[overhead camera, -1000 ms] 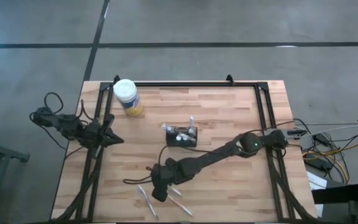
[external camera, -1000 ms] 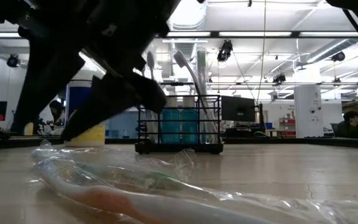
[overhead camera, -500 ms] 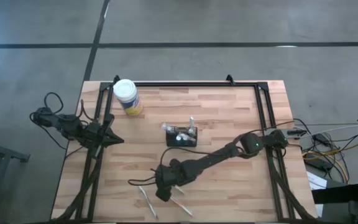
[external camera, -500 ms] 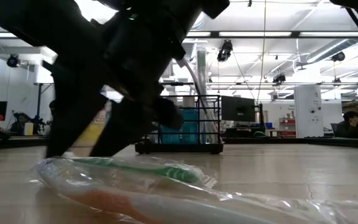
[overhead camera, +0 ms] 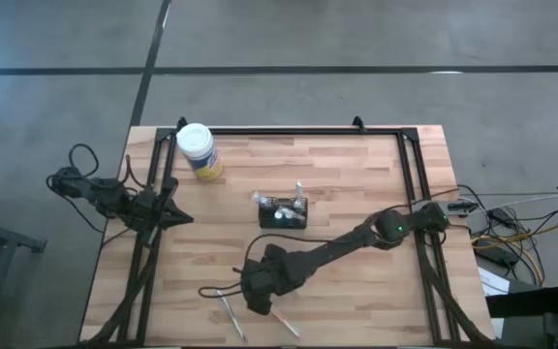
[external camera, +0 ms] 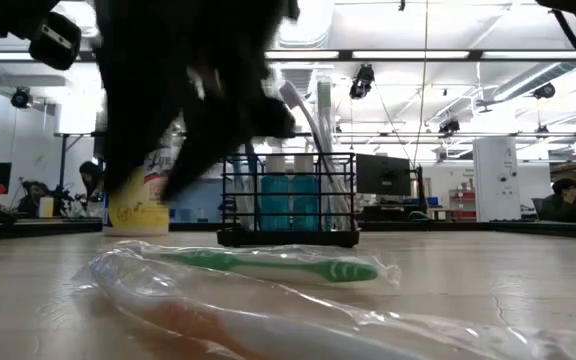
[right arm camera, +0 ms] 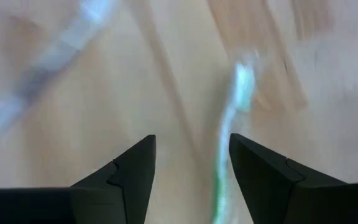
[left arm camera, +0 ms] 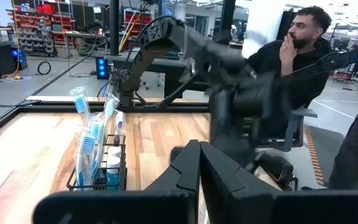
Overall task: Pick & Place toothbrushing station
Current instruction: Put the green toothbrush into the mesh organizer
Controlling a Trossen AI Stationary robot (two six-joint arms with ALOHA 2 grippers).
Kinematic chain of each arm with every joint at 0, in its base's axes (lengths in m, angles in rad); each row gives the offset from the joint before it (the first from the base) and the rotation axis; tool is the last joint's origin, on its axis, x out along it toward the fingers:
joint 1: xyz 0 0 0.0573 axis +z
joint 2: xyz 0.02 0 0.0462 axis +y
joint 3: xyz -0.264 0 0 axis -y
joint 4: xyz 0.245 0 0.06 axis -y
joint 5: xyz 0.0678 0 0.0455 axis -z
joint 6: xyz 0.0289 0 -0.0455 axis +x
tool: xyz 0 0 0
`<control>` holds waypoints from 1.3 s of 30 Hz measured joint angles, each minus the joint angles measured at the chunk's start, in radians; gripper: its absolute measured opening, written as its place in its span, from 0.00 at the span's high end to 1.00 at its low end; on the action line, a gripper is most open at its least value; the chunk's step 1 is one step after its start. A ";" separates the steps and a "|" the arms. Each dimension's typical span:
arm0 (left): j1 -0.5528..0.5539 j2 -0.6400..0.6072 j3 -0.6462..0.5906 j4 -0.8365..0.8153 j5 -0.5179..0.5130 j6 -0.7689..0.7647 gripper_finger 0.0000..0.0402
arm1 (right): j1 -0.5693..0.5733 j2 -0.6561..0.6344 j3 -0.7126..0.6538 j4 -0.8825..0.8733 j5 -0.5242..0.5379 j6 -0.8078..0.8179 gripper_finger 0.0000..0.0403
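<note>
Toothbrushes are lying wrapped in clear plastic at the near edge of the wooden worktop (overhead camera: 356,174), and I am reaching my right claw (overhead camera: 258,299) down over them. Its fingers (right arm camera: 263,171) are spread apart with nothing held between them, and in my right wrist view the green toothbrush (right arm camera: 230,130) is lying on the wood in the gap between the two tips, seemingly untouched. In the low view the same green toothbrush (external camera: 268,264) is resting flat in its wrapper, with a second wrapped toothbrush (external camera: 258,322) lying just in front of it, closer to the camera.

The toothbrushing station (overhead camera: 283,211), a small black wire-mesh caddy, is standing upright near the middle of the worktop, apart from my right claw and farther from the near edge. It is already holding several toothbrushes (left arm camera: 92,134) standing on end, their heads poking up above the rim. A yellow jar (overhead camera: 199,151) with a white lid is sitting near the far left corner.

My left claw (overhead camera: 172,215) is waiting at the left edge of the worktop, with its fingers (left arm camera: 185,171) pressed together and empty.
</note>
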 joint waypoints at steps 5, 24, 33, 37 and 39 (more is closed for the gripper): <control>0.000 0.000 0.000 0.000 0.000 0.000 0.97 | 0.013 -0.005 0.130 -0.121 0.033 -0.029 0.50; 0.000 0.000 0.000 0.000 0.000 0.012 0.97 | 0.018 -0.001 -0.041 -0.214 -0.040 -0.001 0.50; 0.000 0.000 0.000 0.011 0.000 0.029 0.97 | 0.014 -0.011 -0.141 -0.137 -0.077 0.000 0.53; 0.000 0.000 0.000 0.021 0.000 0.037 0.97 | 0.013 -0.010 -0.140 -0.128 -0.080 -0.054 0.67; 0.000 0.000 0.000 0.029 0.000 0.049 0.97 | 0.007 -0.009 -0.133 -0.127 -0.087 -0.079 0.76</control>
